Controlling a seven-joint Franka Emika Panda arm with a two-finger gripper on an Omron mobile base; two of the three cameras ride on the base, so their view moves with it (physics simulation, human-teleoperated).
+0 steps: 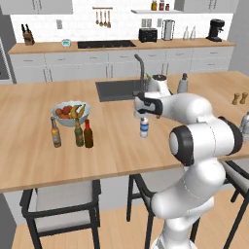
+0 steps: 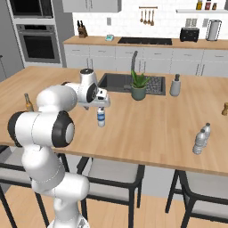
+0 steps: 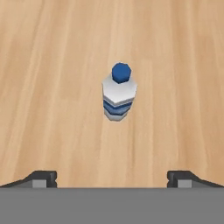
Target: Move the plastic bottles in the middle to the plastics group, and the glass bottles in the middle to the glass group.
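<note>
Toward the left end of the tabletop (image 1: 29, 160), just in front of a fruit bowl (image 1: 71, 113), three slim glass bottles stand close together: amber (image 1: 56, 133), green (image 1: 78, 133), red-capped brown bottle (image 1: 88, 134). Judged from that, the glass sorting is already done.

Mid-tabletop, in front of the sink (image 1: 116, 89), the blue-banded plastic bottle (image 1: 144, 127) stands upright and alone, apart from all else. The gripper (image 1: 141, 115) hangs above and to one side of its cap, jaws spread wide, holding nothing; probably still to be lined up for a descent onto it.

Near the right front edge, two clear plastic bottles (image 2: 201, 139) stand touching or nearly so; that looks like the plastics group with one bottle already added.

Hand view: blue cap (image 3: 121, 72) seen from above, sitting beyond the gap between the two fingertips (image 3: 43, 177), which the base views cannot confirm. Right base view shows the plastics pair whole; left base view shows the glass trio.
</note>
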